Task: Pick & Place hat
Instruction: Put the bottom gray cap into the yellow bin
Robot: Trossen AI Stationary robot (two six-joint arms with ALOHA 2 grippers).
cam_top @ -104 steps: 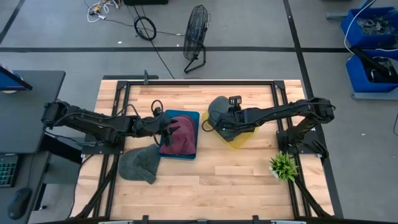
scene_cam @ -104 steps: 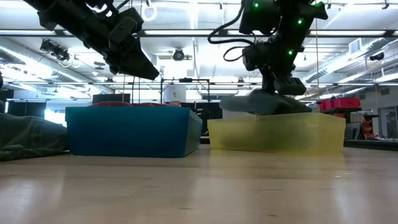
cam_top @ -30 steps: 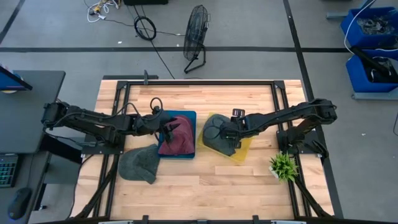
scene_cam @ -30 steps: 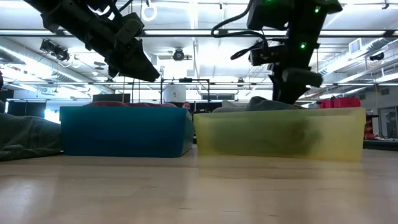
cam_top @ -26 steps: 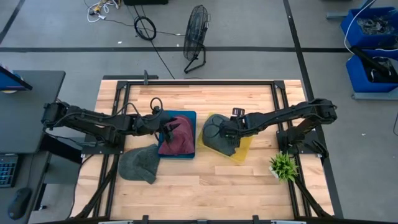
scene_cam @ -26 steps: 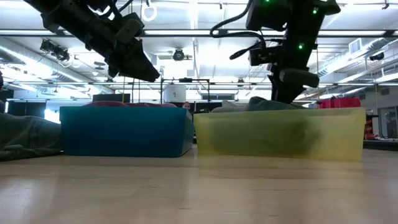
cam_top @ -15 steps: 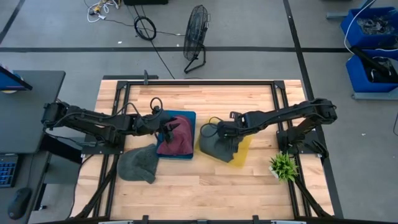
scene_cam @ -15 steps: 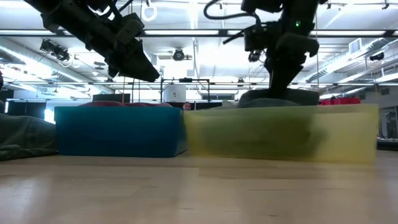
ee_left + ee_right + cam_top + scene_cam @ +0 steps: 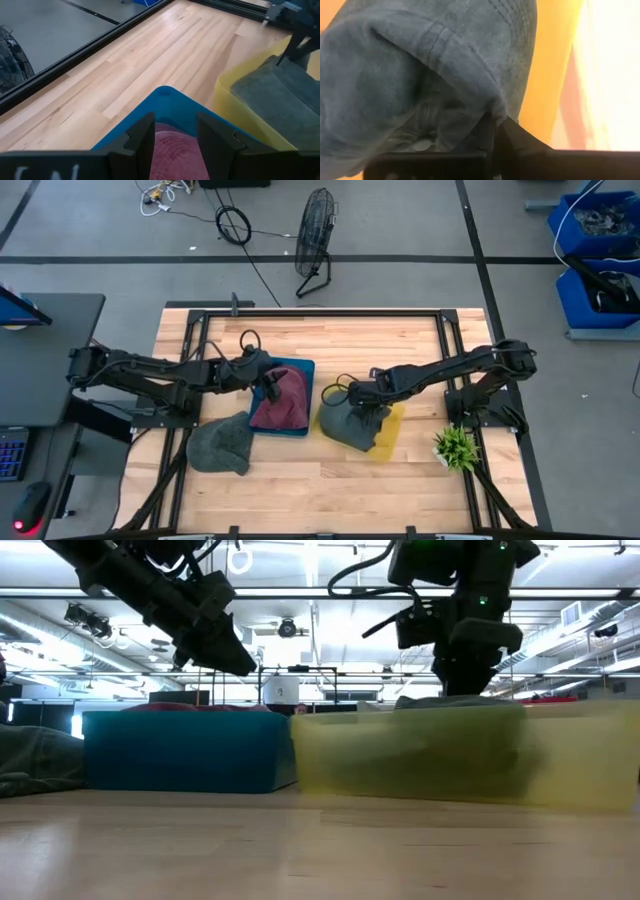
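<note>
A grey hat (image 9: 345, 423) lies in the yellow bin (image 9: 388, 425), inside its left rim. My right gripper (image 9: 365, 398) reaches down into that bin and is shut on the hat. In the blue bin (image 9: 290, 364) beside it rests a maroon hat (image 9: 282, 400). My left gripper (image 9: 270, 388) hovers open just above that maroon hat (image 9: 175, 150), touching nothing. A second grey hat (image 9: 220, 445) lies flat on the table left of the blue bin. My right gripper (image 9: 494, 132) pinches a bunched fold (image 9: 470, 107) of the grey hat between its two fingers, coming from above and slanting down into the yellow bin (image 9: 420, 755). The hat's body (image 9: 420, 75) spreads out beyond the fingers and rests in the bin.
A small potted plant (image 9: 455, 448) stands near the table's right near corner. The two bins sit side by side in mid-table. Bare wood lies along the far edge and the near edge. A floor fan (image 9: 315, 240) stands beyond the table.
My right gripper has moved toward the table's near edge, staying shut on the grey hat. The yellow bin with the hat has slid the same way and looms larger in the low view. The blue bin has shifted slightly left.
</note>
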